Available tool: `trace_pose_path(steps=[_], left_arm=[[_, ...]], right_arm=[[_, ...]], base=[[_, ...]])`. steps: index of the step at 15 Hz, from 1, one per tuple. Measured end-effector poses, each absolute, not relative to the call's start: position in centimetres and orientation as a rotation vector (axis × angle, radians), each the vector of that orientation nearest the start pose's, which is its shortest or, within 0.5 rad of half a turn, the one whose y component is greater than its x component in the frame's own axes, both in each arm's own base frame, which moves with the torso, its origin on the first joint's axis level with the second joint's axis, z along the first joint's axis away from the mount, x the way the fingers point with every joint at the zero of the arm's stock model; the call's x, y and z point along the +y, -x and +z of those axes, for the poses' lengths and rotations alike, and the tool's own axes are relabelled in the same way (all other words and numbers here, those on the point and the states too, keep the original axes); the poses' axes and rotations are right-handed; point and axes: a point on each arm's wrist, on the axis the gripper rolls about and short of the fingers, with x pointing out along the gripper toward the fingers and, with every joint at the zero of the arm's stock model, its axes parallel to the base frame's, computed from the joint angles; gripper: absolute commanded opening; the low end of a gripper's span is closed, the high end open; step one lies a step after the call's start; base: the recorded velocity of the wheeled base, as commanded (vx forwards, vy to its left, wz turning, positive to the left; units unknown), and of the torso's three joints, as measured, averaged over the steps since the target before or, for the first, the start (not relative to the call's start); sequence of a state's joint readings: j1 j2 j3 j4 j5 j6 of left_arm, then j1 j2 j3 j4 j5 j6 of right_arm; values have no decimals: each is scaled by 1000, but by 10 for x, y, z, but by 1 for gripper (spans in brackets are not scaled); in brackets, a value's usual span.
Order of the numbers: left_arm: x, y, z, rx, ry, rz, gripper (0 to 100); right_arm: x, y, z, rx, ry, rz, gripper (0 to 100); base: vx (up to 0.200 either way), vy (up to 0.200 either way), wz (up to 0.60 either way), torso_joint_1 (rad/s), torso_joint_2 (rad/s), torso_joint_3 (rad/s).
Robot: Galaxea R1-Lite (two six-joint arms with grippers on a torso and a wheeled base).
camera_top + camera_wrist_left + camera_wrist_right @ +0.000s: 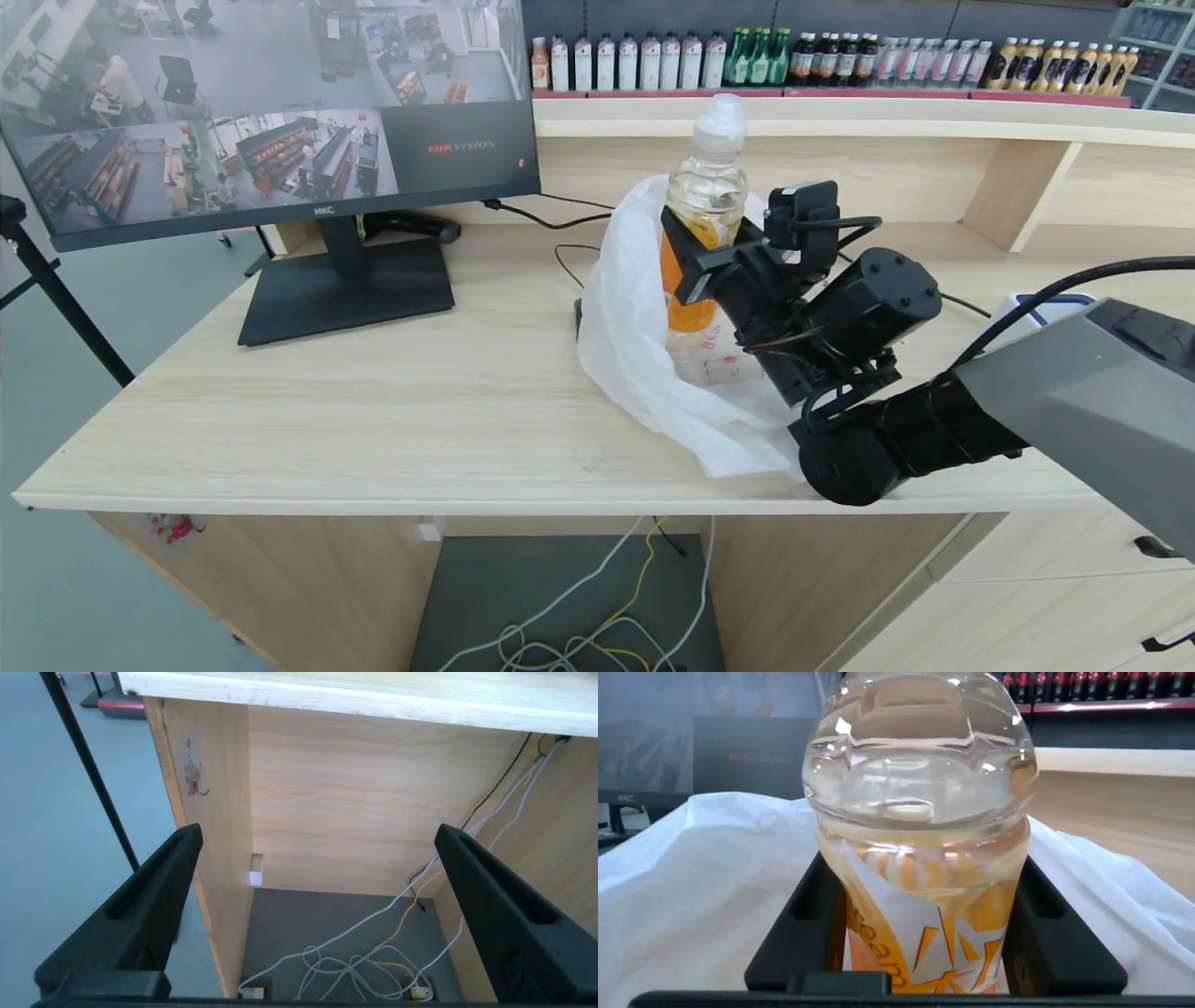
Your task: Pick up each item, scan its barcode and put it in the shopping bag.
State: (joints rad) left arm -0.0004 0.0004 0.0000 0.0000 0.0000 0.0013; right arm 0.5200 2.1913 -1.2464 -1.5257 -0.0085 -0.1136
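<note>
Hanging below the tabletop's (373, 411) front edge, the left pincer (318, 868) stands wide apart. Just right of the middle, the right pincer (702, 250) is clamped on the bottle (707, 182), which stands upright at the mouth of the white shopping bag (635, 364).

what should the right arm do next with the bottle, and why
Probably lower the bottle down into the bag, then open. The right gripper is shut on it, holding it upright at the bag's open mouth.
</note>
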Motion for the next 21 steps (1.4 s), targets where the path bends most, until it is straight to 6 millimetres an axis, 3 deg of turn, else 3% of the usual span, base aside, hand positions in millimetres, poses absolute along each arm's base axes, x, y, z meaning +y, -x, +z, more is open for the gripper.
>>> trace_pose_path(steps=[7, 21], left_arm=[[0, 23, 76, 0, 0, 0, 100], [0, 23, 76, 0, -1, 1, 100]], right_arm=[[214, -372, 188, -558, -37, 470, 0], [215, -374, 180, -536, -35, 473, 0]], base=[[0, 0, 0, 0, 0, 0], [0, 0, 0, 0, 0, 0]])
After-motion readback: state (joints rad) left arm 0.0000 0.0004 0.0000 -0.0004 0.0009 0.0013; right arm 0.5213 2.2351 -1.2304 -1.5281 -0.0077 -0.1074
